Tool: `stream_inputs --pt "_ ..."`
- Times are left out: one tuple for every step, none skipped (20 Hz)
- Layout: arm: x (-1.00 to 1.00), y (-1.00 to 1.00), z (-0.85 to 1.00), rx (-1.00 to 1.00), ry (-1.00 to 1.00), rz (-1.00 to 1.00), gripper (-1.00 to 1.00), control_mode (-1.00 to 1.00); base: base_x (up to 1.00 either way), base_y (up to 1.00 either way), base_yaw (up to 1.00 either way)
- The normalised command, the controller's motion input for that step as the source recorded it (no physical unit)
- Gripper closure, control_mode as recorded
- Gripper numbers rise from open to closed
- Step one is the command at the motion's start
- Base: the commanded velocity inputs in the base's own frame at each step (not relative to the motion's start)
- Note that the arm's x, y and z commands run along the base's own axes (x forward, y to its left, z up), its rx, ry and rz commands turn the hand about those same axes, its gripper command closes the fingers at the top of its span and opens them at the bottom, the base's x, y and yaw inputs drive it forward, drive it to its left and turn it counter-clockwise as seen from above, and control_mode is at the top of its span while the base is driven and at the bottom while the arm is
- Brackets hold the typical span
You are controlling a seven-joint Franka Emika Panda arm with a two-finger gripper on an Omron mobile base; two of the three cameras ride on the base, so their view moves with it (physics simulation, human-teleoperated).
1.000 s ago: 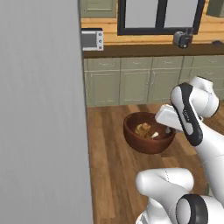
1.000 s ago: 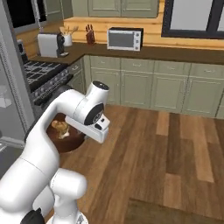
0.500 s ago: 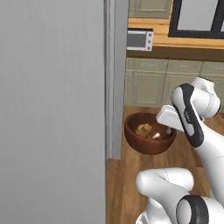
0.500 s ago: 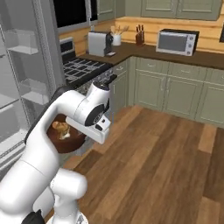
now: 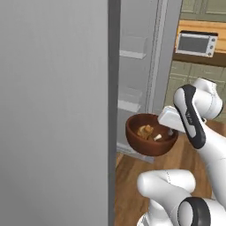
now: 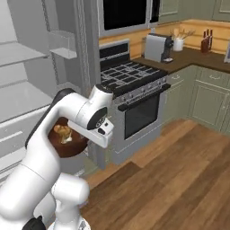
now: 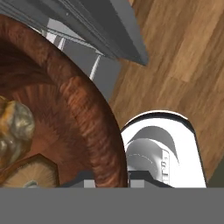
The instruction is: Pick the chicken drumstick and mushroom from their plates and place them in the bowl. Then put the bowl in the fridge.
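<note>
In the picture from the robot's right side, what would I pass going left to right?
Fridge → bowl → stove → toaster → knife block.

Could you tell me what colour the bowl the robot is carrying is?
The bowl is dark reddish-brown with a wood grain, clearest in the hand view.

The base has swung toward the open fridge [image 5: 141, 66], whose shelves have replaced the green cabinets behind the bowl [image 5: 150, 137].

No text can be read anywhere. The microwave [image 5: 196, 43], toaster [image 6: 157, 47] and stove [image 6: 130, 81] beyond the claw show no legible labels.
</note>
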Motion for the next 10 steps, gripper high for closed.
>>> stream_inputs --pt "0.0 0.0 0.0 0.0 0.0 0.0 1.0 1.0 0.26 0.0 0.52" --pt "0.0 0.0 0.0 0.0 0.0 0.0 1.0 1.0 0.08 0.0 0.52" --pt "0.0 0.0 0.0 0.0 0.0 0.0 1.0 1.0 0.0 0.01 0.53" --pt "0.0 0.0 0.0 0.0 0.0 0.0 1.0 1.0 0.0 0.04 0.54" --pt "0.0 0.0 0.0 0.0 0.0 0.0 1.0 1.0 0.0 0.01 0.55" --pt "0.0 0.0 0.0 0.0 0.0 0.0 1.0 1.0 0.1 0.0 0.55" --pt "0.0 0.0 0.0 0.0 0.0 0.0 1.0 1.0 0.26 0.0 0.55" --pt "0.0 0.0 0.0 0.0 0.0 0.0 1.0 1.0 0.4 0.0 0.51" --pt "0.0 0.0 0.0 0.0 0.0 0.0 1.0 1.0 0.36 0.0 0.5" --pt "0.0 0.0 0.0 0.0 0.0 0.0 1.0 1.0 0.24 0.0 0.51"
